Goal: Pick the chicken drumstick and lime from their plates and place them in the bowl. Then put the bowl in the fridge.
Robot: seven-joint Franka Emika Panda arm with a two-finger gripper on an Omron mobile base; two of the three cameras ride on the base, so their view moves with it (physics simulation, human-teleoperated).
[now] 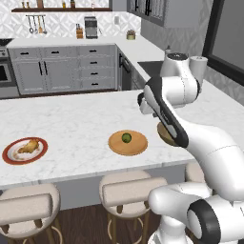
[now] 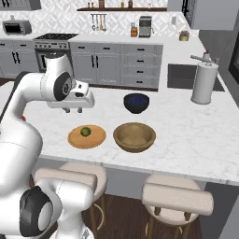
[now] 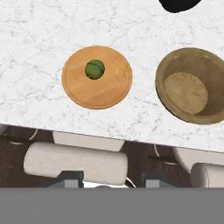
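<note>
1. Under the claw (image 3: 110, 178), nearest: two stools (image 3: 74, 161) with padded off-white seats and rounded backs, tucked against the counter edge.
2. Claw itself: the two dark fingertips are spread wide apart with nothing between them. It points straight down and hovers above the counter, touching nothing.
3. Arm pose: the white links are folded, with the elbow joint low and the forearm reaching forward and up. The hand hangs off the wrist over the worktop.
4. Counter (image 2: 186, 128): a flat white marble slab with faint grey veining, passing beneath the claw.
5. Just ahead of and below the claw: one wooden plate (image 3: 111, 89), a flat, smooth tan disc. One lime (image 3: 94, 69) sits on it slightly off centre. The lime is round, dark green and dimpled.
6. Right of the claw, near the wooden plate but not touching it: one wooden bowl (image 3: 168, 74), round, thick-walled and light brown with a flat bottom. It holds nothing.
7. Further ahead and to the right, beyond the wooden bowl: one smaller dark blue bowl (image 2: 136, 102), glossy. That makes two bowls.
8. Well off to the claw's left: one white plate (image 1: 9, 155) with a wide red rim, making two plates. One chicken drumstick (image 1: 28, 146) lies on it, lumpy, golden-brown and tapered.
9. Far right: one upright white cylinder (image 2: 204, 84) beside the dark sink.
</note>
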